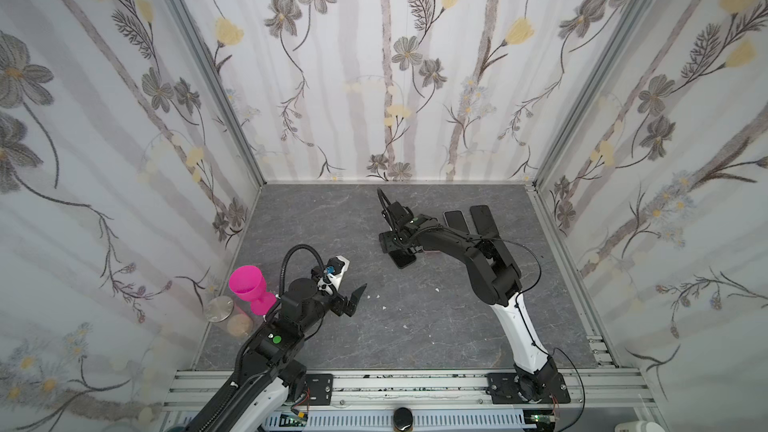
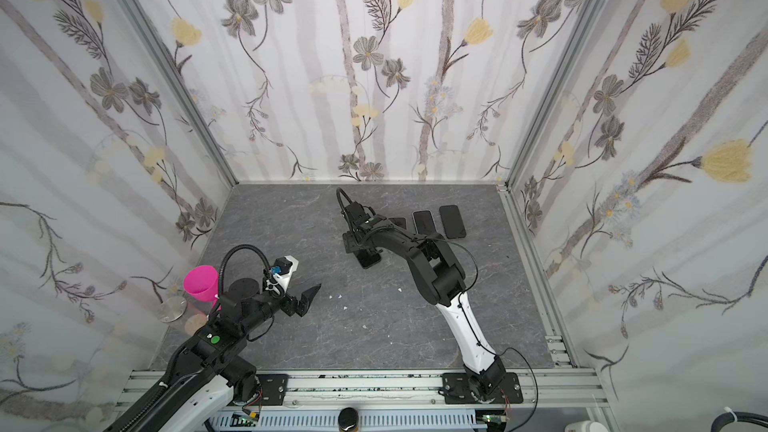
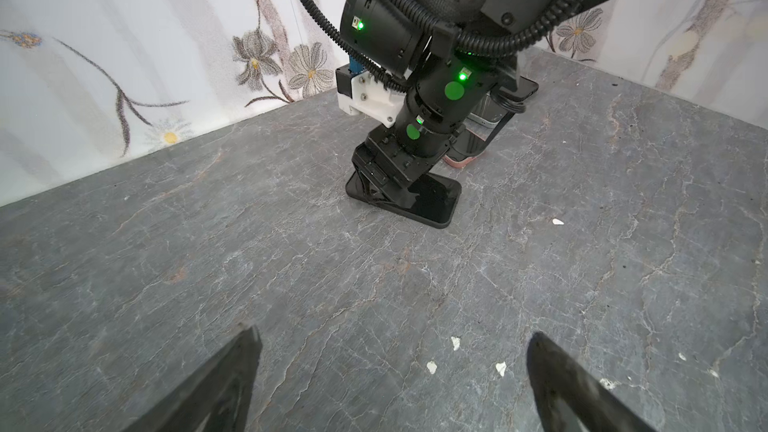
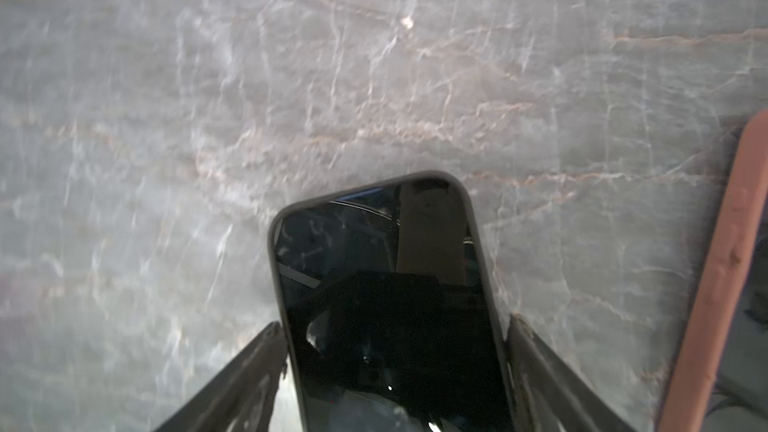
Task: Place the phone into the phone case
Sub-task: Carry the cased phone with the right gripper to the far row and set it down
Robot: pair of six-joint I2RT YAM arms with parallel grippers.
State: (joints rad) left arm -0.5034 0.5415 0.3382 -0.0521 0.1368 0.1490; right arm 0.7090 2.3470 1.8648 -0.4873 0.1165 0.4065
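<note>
A grey marbled surface (image 1: 332, 347) inside a flower-papered booth, with two robot arms. The right end effector (image 4: 395, 322) is lowered over a black phone (image 4: 382, 268) that lies flat and screen-up near the middle of the surface. Its fingers (image 4: 249, 367) stand wide, one along each long edge of the phone. A sliver of gap shows on one side, so the phone looks straddled rather than clamped. The pink case (image 4: 723, 268) lies just beside the phone and is mostly hidden by the arm in both top views. The left end effector (image 3: 395, 332) hovers fully open and empty near the front. Two more phones (image 1: 455, 222) lie at the back.

The phone is not yet in the case. Its glossy edges may slip or pivot if the fingers close off-centre. The case lies so close that a low sweep of the arm could shove it askew.
</note>
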